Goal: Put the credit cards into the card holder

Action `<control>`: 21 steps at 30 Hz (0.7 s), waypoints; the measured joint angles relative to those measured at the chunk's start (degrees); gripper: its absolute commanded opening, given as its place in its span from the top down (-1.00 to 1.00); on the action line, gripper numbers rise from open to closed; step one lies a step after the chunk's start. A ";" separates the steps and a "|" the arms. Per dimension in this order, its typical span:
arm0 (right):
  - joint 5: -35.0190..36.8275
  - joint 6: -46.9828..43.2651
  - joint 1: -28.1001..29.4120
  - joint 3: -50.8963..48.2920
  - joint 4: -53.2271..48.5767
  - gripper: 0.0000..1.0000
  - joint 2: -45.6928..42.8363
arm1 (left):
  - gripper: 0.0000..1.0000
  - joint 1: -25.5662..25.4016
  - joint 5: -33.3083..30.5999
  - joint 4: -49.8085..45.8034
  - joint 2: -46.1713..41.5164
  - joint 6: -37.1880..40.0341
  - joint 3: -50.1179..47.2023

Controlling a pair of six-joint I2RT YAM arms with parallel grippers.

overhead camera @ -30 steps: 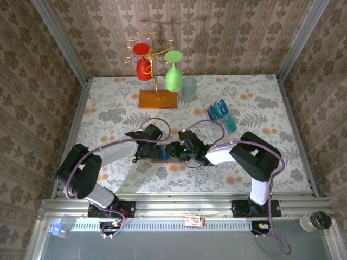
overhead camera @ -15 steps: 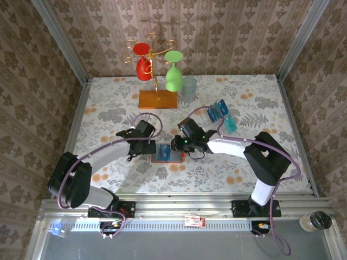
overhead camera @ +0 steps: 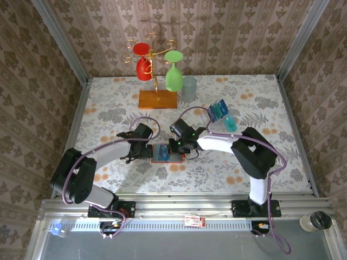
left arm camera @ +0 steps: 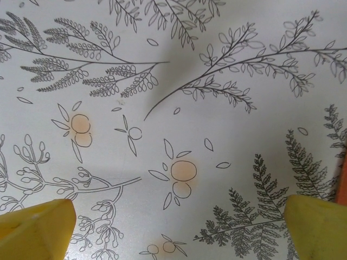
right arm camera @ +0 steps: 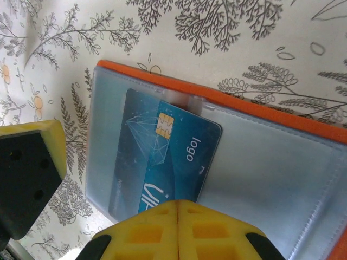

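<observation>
- The right gripper has its yellow fingers almost closed and holds nothing between them. Both fingers are over the wallet. They cover the near end of a blue card.
- The blue card has a gold chip and lies slanted on the left grey-blue pocket of the open wallet. I cannot tell whether it is tucked into the pocket or lies on top of it.
- The wallet lies flat and open on the tablecloth, with its orange border showing along the top.
- The left gripper is spread wide and empty. Its two yellow tips are over bare tablecloth, and a sliver of orange shows at the right edge of that view.
- From above, the wallet lies between the two grippers, near the middle of the table. The left gripper is just beside one side of it, and the right gripper is over the other.
- The other cards are bunched farther back on the right, well apart from the wallet.
- A wooden stand at the back holds a red glass and a green glass.
</observation>
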 measured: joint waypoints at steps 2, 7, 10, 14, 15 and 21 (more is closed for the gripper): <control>-0.07 -0.31 0.20 0.59 -0.20 0.87 0.76 | -1.00 0.00 0.22 0.24 0.66 0.00 0.00; -0.28 -0.76 0.48 2.93 -1.14 0.88 3.28 | -1.00 0.00 0.85 0.66 1.99 0.09 0.33; -0.70 -0.76 0.72 4.52 -1.40 0.88 4.42 | -1.00 0.00 1.09 0.72 2.38 0.31 0.52; -1.49 -0.76 1.18 6.64 -1.55 0.90 6.27 | -1.00 0.00 1.27 0.76 2.47 0.46 0.55; -1.62 -0.74 1.31 7.19 -1.57 0.90 6.84 | -1.00 0.00 1.25 0.76 2.47 0.46 0.55; -2.67 -0.70 1.68 9.42 -1.60 0.92 8.46 | -1.00 0.00 1.27 0.76 2.47 0.46 0.55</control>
